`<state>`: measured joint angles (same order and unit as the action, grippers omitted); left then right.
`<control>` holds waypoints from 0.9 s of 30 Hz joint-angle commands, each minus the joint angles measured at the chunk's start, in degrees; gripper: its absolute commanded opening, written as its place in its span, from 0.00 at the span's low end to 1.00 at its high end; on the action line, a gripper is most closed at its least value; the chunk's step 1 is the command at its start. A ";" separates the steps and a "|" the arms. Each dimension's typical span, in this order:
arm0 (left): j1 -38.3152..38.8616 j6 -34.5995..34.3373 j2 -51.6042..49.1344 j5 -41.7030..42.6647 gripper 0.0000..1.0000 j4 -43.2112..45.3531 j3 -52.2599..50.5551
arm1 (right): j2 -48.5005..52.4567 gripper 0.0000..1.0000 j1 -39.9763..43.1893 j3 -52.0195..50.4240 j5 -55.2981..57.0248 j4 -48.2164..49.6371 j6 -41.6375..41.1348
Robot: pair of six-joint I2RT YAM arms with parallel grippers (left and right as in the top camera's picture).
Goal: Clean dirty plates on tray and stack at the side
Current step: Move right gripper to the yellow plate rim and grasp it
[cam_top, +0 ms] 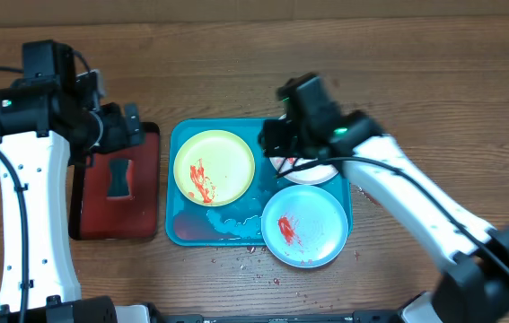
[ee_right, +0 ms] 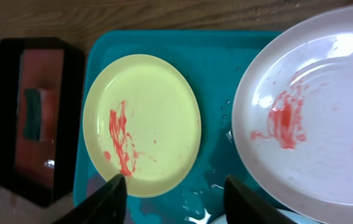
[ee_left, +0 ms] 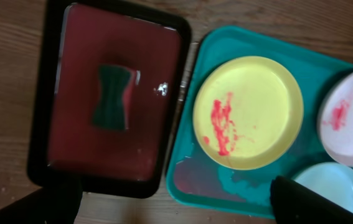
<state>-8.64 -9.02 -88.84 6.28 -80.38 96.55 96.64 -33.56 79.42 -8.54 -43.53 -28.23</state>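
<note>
I see my right gripper, jaws spread and empty, hanging over the tray between the yellow plate and the white plate.

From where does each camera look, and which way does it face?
Overhead: above the table, faces down on the turquoise tray; left arm and right arm show.
Left wrist: above the dark-red tray, faces down; fingers of the left gripper show at the bottom.
Right wrist: above the white plate, faces down; fingers of the right gripper show at the bottom.
Shared: both wrist views hold the yellow plate and the dark-red tray.
</note>
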 commanded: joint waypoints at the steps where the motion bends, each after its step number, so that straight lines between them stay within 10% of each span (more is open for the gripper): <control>1: -1.11 -1.33 0.83 -6.56 0.98 -0.37 1.55 | 5.38 0.45 -4.00 1.27 5.51 2.67 -3.56; 27: -1.11 -1.29 0.33 -10.34 0.89 1.75 -3.41 | 23.28 0.04 -5.81 1.22 8.50 9.77 -6.36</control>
<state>-9.65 -9.43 -88.82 -2.79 -78.96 95.77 118.65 -39.46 79.85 -1.98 -33.65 -33.87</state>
